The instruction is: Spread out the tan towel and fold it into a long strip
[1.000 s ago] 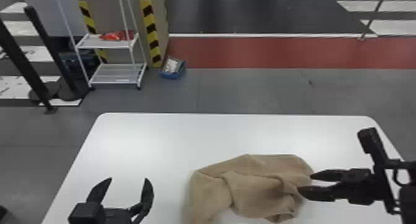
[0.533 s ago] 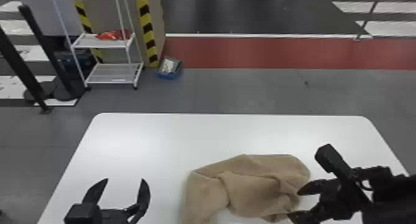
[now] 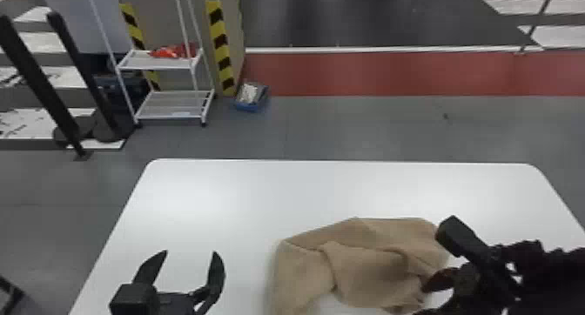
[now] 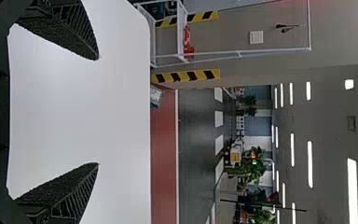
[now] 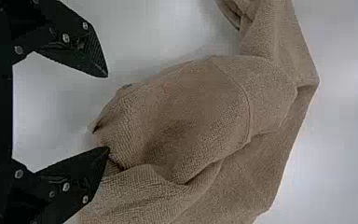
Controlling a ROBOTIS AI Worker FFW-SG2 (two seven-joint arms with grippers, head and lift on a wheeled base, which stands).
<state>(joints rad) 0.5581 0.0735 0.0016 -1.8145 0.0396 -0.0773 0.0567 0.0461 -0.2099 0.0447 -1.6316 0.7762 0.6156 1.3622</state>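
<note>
My right claw [image 3: 420, 301] gapes wide at the right side of the tan towel [image 3: 365, 266], which lies rumpled on the bench [image 3: 261, 196], near and right of middle; my left claw [image 3: 190, 252] stands wide, near left

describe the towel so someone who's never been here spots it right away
Find the big white table. On its near half, between the left gripper and the right gripper, lies the towel. It is a rumpled tan cloth, unlike the hard black grippers either side.
</note>
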